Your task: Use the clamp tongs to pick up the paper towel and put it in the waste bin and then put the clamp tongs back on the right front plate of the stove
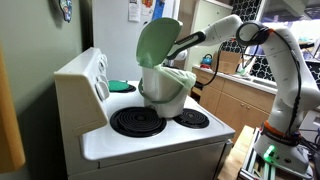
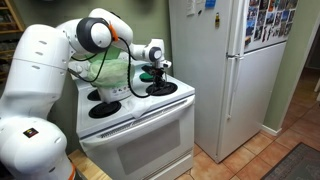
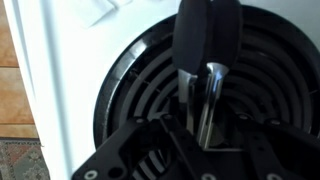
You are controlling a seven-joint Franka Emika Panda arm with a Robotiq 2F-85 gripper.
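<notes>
**Tongs over a burner, pincer around them**

I count one stove (image 1: pixel 150 140) (image 2: pixel 140 135), one bin (image 1: pixel 165 90) and one pair of tongs (image 3: pixel 205 45).

The bin (image 2: pixel 112 68) stands on the stove top, between the burners, with its green lid (image 1: pixel 157 45) tipped up and open. In an exterior view I see it partly behind my arm. Two coil burners show clearly on the near side of it: a large one (image 1: pixel 138 122) and a smaller one (image 1: pixel 192 118).

My single arm (image 1: pixel 285 70) reaches in behind the bin, which hides the pincer from that side. In an exterior view the pincer (image 2: pixel 155 78) hangs low over the front burner (image 2: pixel 162 89) on the side nearest the one fridge (image 2: pixel 225 70).

From the wrist, the pincer (image 3: pixel 203 130) sits at the bottom edge with its jaws on either side of the tongs. The tongs' black tips and bright metal shank run up the middle, directly over the burner's coils (image 3: pixel 140 80). I cannot tell whether the jaws are pressing the tongs or are slack around them, nor whether the tongs touch the coils.
</notes>
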